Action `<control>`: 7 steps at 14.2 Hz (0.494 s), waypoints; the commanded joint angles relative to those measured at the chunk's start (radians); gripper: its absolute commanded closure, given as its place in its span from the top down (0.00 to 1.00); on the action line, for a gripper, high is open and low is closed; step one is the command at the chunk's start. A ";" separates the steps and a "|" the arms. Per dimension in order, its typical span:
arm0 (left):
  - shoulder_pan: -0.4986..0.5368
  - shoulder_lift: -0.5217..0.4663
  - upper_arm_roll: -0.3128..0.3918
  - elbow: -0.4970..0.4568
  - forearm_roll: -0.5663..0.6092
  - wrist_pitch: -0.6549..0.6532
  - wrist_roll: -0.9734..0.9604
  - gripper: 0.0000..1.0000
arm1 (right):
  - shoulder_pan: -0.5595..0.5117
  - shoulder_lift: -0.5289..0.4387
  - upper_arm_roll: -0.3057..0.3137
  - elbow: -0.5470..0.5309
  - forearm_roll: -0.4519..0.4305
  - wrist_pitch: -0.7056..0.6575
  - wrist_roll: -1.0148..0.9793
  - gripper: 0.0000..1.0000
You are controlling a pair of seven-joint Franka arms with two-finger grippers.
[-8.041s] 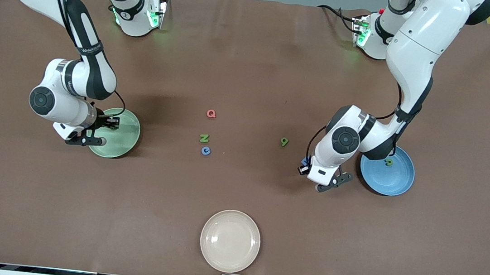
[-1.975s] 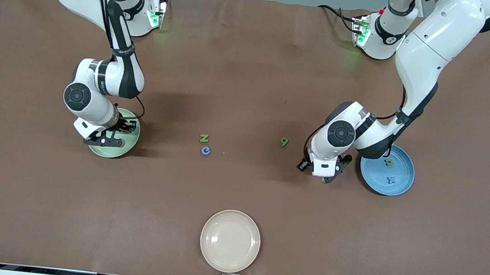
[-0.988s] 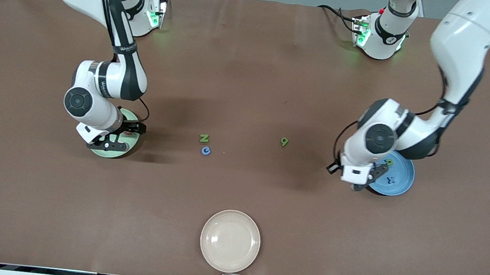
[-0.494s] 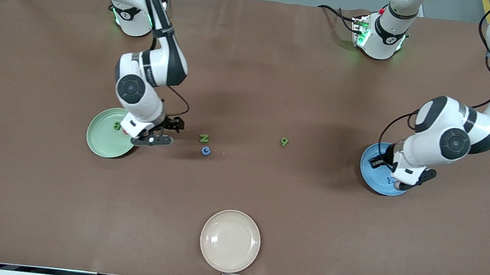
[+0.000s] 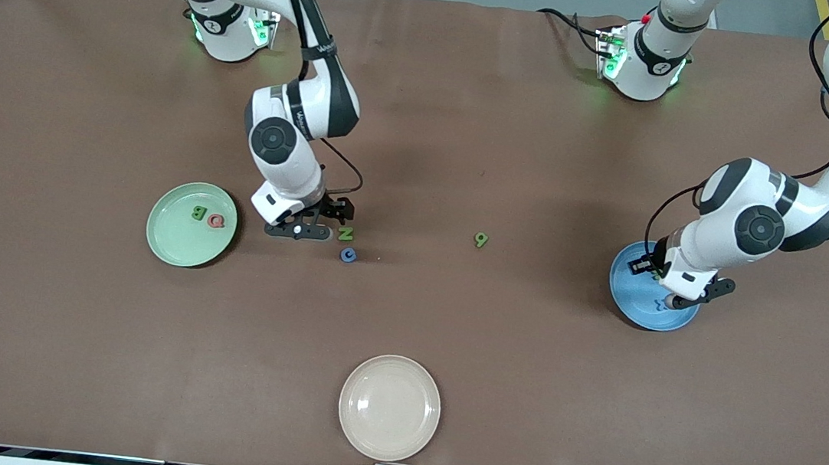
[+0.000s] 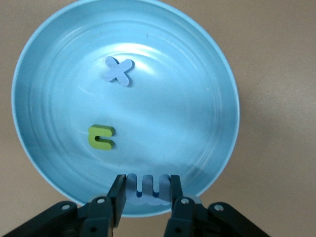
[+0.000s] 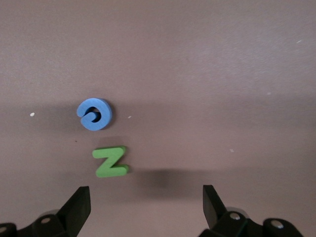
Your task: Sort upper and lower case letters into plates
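Red Q [image 5: 216,221] now in mint plate [image 5: 167,237]; right gripper [image 5: 307,225], jaws wide, has moved above green Z [image 7: 111,161]; left gripper [image 6: 146,197] clamps blue letter [image 6: 146,189] over blue plate [image 6: 212,89], drop pending.

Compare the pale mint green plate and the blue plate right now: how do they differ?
The pale mint green plate lies toward the right arm's end and holds a green B and a red Q; no gripper is over it. The blue plate lies toward the left arm's end, holds a blue x and a green letter, and has the left gripper over its rim, shut on a blue letter. Both are round, shallow and alike in size.
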 commanded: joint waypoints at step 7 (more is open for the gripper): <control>0.017 0.079 0.032 -0.018 0.143 0.051 -0.057 0.20 | 0.084 0.143 -0.001 0.083 0.087 0.106 0.069 0.86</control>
